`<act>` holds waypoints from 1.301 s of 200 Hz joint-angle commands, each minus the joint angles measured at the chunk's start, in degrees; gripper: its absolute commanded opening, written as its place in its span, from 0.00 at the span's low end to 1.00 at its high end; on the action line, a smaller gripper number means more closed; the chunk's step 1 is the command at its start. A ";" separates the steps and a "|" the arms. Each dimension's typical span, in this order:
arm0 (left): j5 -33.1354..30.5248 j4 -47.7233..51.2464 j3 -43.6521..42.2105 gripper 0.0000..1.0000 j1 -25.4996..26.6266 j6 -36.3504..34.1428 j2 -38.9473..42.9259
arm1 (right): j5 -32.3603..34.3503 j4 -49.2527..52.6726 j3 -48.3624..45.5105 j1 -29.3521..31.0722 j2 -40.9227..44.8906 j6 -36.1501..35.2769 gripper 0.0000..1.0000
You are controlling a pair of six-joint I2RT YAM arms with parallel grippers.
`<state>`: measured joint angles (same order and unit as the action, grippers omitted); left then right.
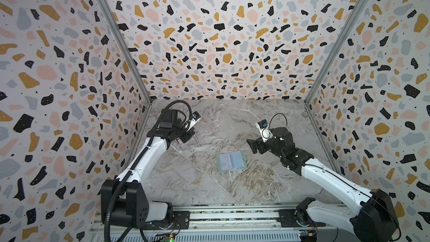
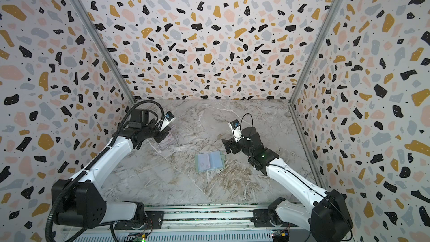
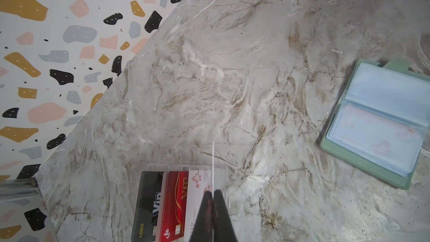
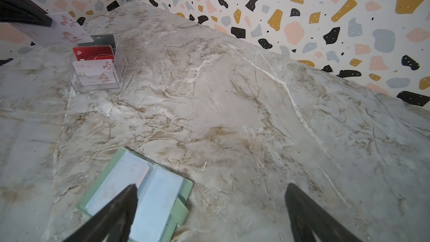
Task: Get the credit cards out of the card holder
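Left hand [image 3: 212, 194] is clenched on the white-pink flowered plastic card [image 4: 67, 29] over the clear plastic box [image 4: 121, 71], right hand [image 4: 210, 186] hovers released by the mint-green booklet card holder [image 3: 363, 159], open on the marble surface [image 4: 232, 112]: drop-off step, I'd say, then 1 pale card [image 4: 123, 175] to slide out of it.

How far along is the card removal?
Done: dark, red and floral cards stand in the clear box. In hand: the left gripper is shut on a white floral card above that box. Left: the open card holder seems to hold one pale card; the right gripper is open near it.
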<state>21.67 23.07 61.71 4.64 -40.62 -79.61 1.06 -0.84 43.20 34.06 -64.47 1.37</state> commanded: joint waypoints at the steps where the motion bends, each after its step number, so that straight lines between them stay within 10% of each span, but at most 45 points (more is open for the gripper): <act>1: 4.21 0.52 1.58 0.00 -2.35 -4.40 -1.29 | 2.71 -0.60 1.71 -0.10 0.27 -1.51 0.99; 260: 8.44 -1.25 1.15 0.00 -8.33 -7.81 -15.39 | -0.88 -1.91 0.35 0.84 -0.41 0.11 0.99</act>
<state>28.49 22.79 63.16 -3.11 -47.83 -94.45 0.62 -1.96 43.22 34.52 -66.89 0.67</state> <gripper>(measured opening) 0.047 0.989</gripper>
